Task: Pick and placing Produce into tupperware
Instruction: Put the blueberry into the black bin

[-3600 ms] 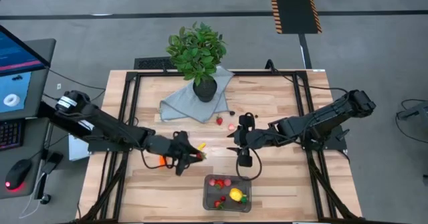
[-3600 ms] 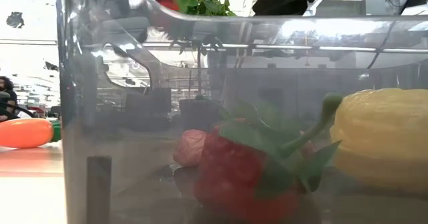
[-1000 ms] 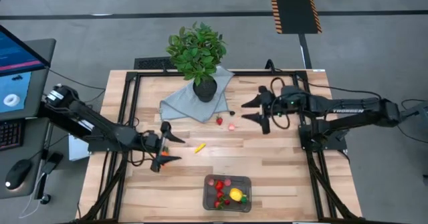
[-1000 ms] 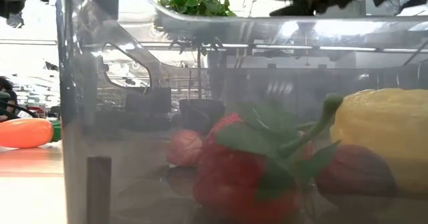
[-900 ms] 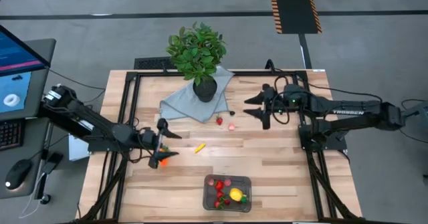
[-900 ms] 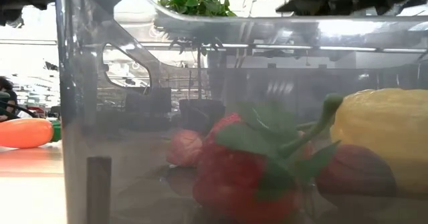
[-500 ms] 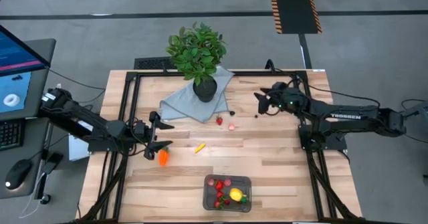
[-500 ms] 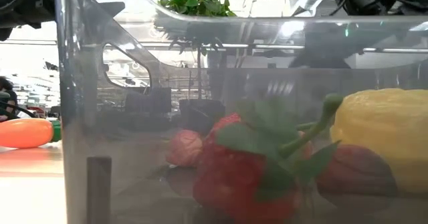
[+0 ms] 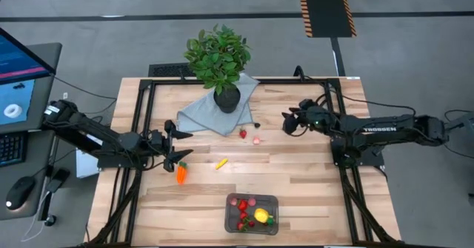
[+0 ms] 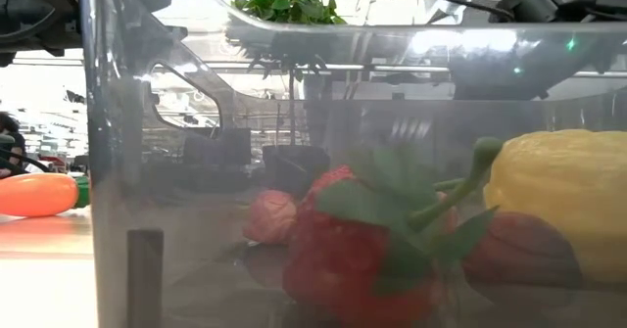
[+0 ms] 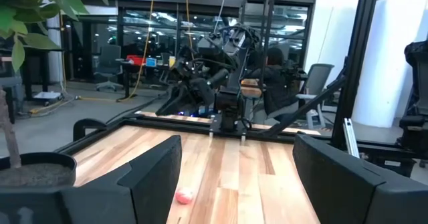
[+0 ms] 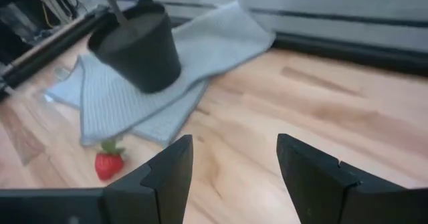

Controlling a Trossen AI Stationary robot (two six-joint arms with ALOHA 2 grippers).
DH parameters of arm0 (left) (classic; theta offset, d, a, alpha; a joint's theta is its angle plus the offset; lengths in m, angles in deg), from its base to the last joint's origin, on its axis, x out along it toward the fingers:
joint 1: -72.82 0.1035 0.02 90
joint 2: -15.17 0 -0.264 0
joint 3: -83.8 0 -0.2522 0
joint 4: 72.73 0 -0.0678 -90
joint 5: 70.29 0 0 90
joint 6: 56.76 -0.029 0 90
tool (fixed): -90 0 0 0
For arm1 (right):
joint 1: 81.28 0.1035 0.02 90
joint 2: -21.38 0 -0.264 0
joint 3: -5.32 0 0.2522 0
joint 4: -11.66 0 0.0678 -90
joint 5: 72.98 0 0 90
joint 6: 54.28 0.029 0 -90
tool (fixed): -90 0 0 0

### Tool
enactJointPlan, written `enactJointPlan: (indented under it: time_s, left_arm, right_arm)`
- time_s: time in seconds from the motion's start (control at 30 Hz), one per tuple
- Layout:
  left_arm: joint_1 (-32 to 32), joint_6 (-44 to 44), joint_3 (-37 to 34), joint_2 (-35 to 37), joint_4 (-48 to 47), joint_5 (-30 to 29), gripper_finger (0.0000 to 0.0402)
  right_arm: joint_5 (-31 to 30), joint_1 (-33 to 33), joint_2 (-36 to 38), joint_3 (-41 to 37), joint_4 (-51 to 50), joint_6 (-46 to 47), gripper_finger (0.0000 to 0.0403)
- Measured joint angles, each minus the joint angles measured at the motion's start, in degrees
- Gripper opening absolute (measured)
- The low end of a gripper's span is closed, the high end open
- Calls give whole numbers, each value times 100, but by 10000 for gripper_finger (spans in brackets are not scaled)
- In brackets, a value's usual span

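The clear tupperware [image 9: 252,213] stands near the table's front edge with a lemon [image 10: 563,220], strawberries [image 10: 358,259] and other small produce inside. On the bare wood lie an orange carrot [image 9: 181,174], a yellow banana [image 9: 221,163], a strawberry [image 12: 109,164] and a pink berry [image 11: 184,196]. My left gripper [image 9: 187,144] hangs open at the table's left side, just beyond the carrot and apart from it. My right gripper [image 9: 284,123] is open right of the strawberry and berry, slanting down toward them, nothing between its fingers.
A leafy plant in a black pot [image 9: 226,98] stands on a blue-grey cloth [image 9: 204,115] at the table's far middle. Black frame rails [image 9: 144,129] run along the table's left and right sides. Bare wood lies between the loose produce and the tub.
My left gripper has drawn back toward the table's left edge, away from the carrot, which stays on the wood. My right gripper has sunk toward the table and tipped its fingers up toward level. The left has opened wider; the right stays open.
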Motion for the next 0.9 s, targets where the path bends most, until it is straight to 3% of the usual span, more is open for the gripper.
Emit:
enactJointPlan:
  time_s: [0.33, 0.73, 0.9]
  left_arm:
    - [-2, 72, -4, 0, -2, 6, 274]
    - [-2, 140, -13, 0, -7, 13, 274]
    - [-2, 142, -15, 0, -9, 13, 274]
  right_arm:
    - [21, 361, -989, 4, -17, 764, 240]
    - [-2734, 1594, -2032, 7, 599, 1385, 240]
    - [-2995, 1864, -2486, 8, 590, 1923, 240]
